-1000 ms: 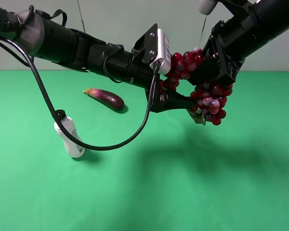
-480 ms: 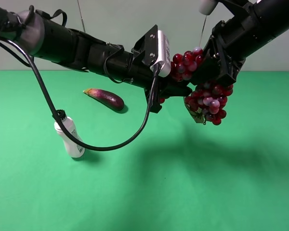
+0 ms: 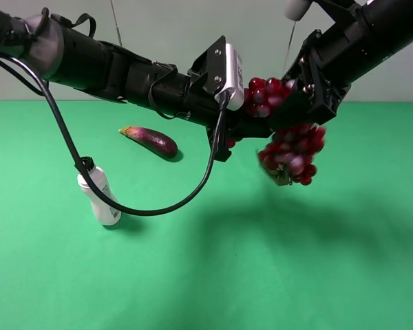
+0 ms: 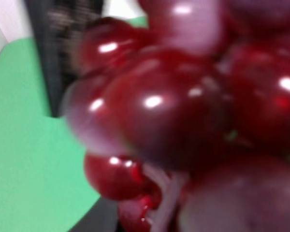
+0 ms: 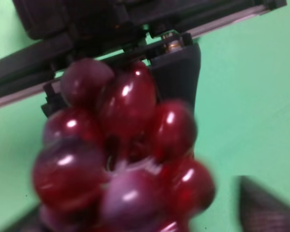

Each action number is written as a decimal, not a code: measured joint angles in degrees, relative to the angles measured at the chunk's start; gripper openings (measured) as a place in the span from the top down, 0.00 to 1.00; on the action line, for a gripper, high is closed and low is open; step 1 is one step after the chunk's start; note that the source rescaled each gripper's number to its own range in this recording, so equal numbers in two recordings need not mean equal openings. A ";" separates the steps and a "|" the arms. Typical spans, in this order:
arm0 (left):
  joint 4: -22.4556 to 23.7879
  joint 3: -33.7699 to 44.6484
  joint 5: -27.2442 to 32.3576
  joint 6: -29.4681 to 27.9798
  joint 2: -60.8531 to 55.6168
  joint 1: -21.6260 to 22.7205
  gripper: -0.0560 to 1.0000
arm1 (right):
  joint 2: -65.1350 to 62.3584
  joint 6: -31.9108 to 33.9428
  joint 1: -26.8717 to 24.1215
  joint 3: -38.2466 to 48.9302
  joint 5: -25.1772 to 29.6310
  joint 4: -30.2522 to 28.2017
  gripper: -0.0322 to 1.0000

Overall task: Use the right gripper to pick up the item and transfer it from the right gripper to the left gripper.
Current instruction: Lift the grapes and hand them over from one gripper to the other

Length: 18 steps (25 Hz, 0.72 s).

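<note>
Red grapes [image 3: 289, 148] between the left fingers [image 3: 251, 128]

Left gripper [image 3: 258, 128] closed on grapes [image 3: 289, 152] — bunch swung (blurred) leftward.

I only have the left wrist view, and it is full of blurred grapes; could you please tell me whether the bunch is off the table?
Observer: Yes, the grapes hang in the air above the table, between the two arms.
Operator: Thank you. Where is the right gripper?
Observer: The right gripper is against the bunch's upper right side in the high view; its jaws are opening.
Operator: Is anything lying under the bunch?
Observer: No; the eggplant and the bottle sit on the table well to its left.
</note>
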 joint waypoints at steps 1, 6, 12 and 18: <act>0.00 0.00 -0.05 0.00 0.07 0.00 0.91 | 0.00 0.15 0.00 0.00 0.04 0.18 0.14; 0.10 0.00 -0.11 0.00 0.18 0.00 0.91 | -0.17 0.69 0.00 0.00 0.49 0.32 0.02; 0.10 0.00 -0.11 0.00 0.18 0.00 0.92 | -1.52 0.69 0.00 0.00 0.30 -0.03 0.00; 0.16 0.00 -0.34 0.00 0.18 0.00 0.92 | -5.51 5.05 0.00 0.00 -1.22 -2.37 0.00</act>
